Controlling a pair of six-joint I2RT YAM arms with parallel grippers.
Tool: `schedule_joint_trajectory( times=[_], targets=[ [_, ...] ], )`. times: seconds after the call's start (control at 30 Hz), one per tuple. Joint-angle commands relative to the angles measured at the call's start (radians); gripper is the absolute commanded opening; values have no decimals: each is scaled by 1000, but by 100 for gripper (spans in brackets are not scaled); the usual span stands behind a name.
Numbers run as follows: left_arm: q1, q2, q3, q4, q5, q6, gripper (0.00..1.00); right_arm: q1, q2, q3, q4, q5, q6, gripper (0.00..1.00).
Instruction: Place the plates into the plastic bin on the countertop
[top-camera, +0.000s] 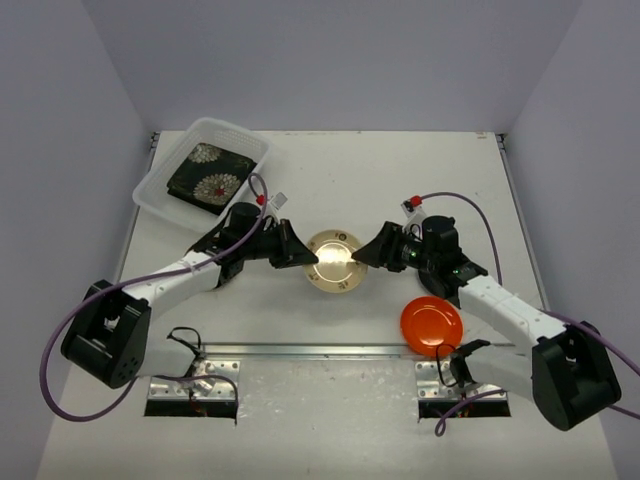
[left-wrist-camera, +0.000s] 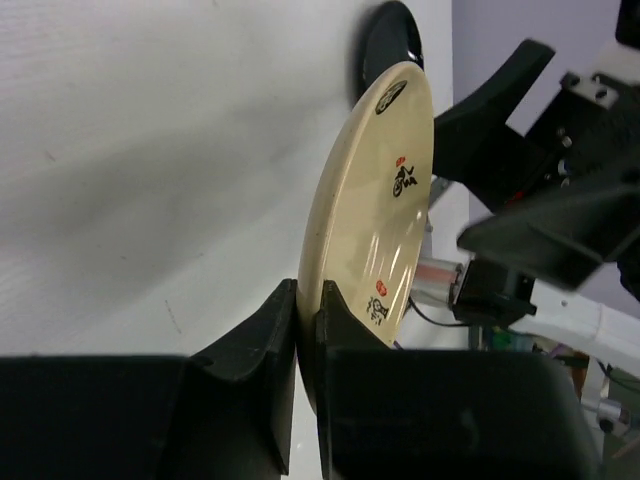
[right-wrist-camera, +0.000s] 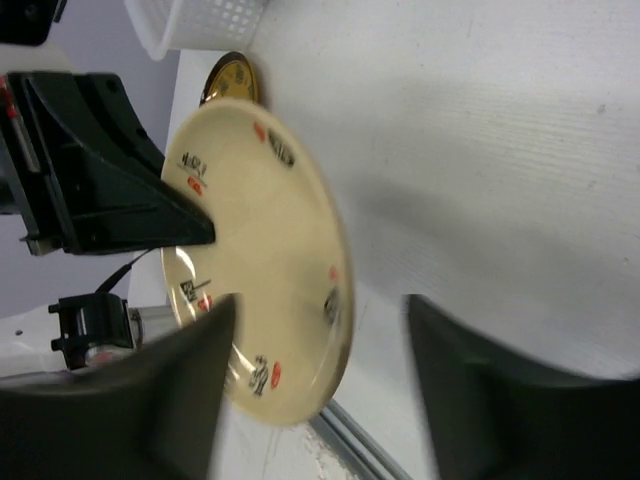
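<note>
A round cream plate (top-camera: 335, 262) with small red and black marks hangs well above the countertop (top-camera: 400, 170) between both arms. My left gripper (top-camera: 303, 252) is shut on its left rim, and the left wrist view shows the rim of the cream plate (left-wrist-camera: 375, 210) pinched between the fingers (left-wrist-camera: 280, 330). My right gripper (top-camera: 362, 255) stands open at the opposite rim. In the right wrist view its blurred fingers (right-wrist-camera: 170, 400) straddle the cream plate (right-wrist-camera: 260, 260) without gripping. The plastic bin (top-camera: 160, 190) at the back left holds a black white-flowered plate (top-camera: 208, 173).
An orange plate (top-camera: 432, 325) lies beside the right forearm near the front edge. A yellow patterned plate (right-wrist-camera: 232, 78) sits near the plastic bin (right-wrist-camera: 200, 22). A black plate (left-wrist-camera: 393, 35) rests beyond the cream one. Lilac walls close in three sides.
</note>
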Motion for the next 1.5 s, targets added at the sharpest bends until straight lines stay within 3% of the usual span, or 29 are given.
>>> schedule_joint_trajectory(
  times=[0.0,0.07,0.2,0.3,0.4,0.5,0.6,0.83,0.9,0.97,1.07,1.13,1.23,1.47],
  targets=[
    [182,-46,126,-120,-210,4,0,-18,-50,46,-100,80,-41,99],
    [352,-71,161,-164,-281,-16,0,-39,-65,32,-140,95,-60,99],
    [565,-50,237,-193,-413,-83,0,-63,-80,-7,-167,73,-82,99],
    [624,44,315,-187,-529,-109,0,-64,-97,-42,-169,64,-85,99],
    [656,201,427,-207,-543,-115,0,-64,-114,-79,-168,52,-83,99],
    [663,379,647,-288,-539,-100,0,-66,-130,-107,-168,50,-86,99],
    [667,452,722,-332,-545,-86,1,-66,-156,-118,-170,47,-91,99],
    [676,486,750,-338,-518,-52,45,-66,-95,-107,-151,33,-127,99],
    [676,476,719,-326,-509,-53,80,-63,-34,-84,-131,-5,-133,99],
    [677,478,718,-326,-502,-41,97,-37,48,-51,-105,-30,-136,99],
    [677,497,745,-371,-507,-17,100,33,169,23,-108,-7,-145,99],
    [681,498,766,-443,-522,8,100,145,274,97,-91,49,-141,99],
    [691,423,731,-486,-541,33,100,223,445,205,14,10,-78,99],
    [696,-33,525,-454,-447,91,100,341,872,497,247,-73,96,99]
  ],
)
